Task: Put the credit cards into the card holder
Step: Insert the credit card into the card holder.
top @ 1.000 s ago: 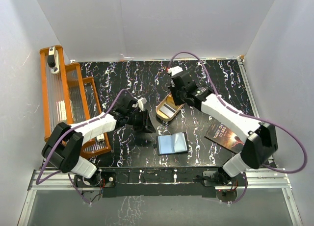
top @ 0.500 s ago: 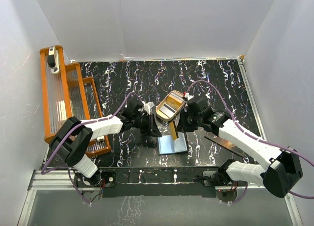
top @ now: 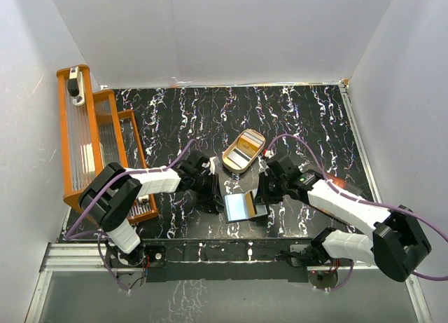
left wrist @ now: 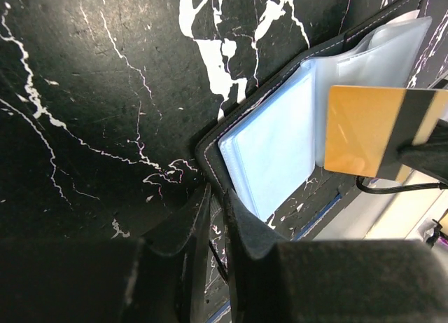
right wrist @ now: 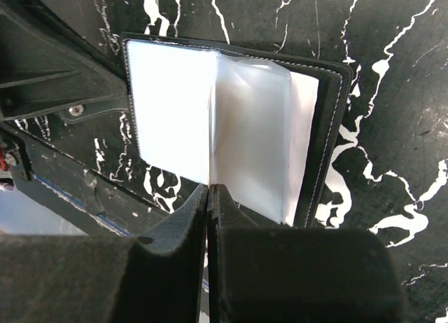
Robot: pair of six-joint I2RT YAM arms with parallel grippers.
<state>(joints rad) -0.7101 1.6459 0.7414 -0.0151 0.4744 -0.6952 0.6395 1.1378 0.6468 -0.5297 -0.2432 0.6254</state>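
Watching from above: the card holder (top: 241, 207) lies open between both arms, with the tan tray (top: 231, 157) just behind it.

Left wrist: the left gripper (left wrist: 218, 211), jaws nearly together, seems to pinch the holder's cover edge. The gold credit card (left wrist: 360, 137) hangs over the clear sleeves. Risk: the card skates across a sleeve instead of entering.

Right wrist: the right gripper (right wrist: 208, 204) is pressed tight, pinching the card. A loose sleeve could buckle, or the holder could shift if the left pinch slips.

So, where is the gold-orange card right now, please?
The gold-orange card shows at the right of the left wrist view, pinched in the right gripper at the clear sleeves of the open card holder.
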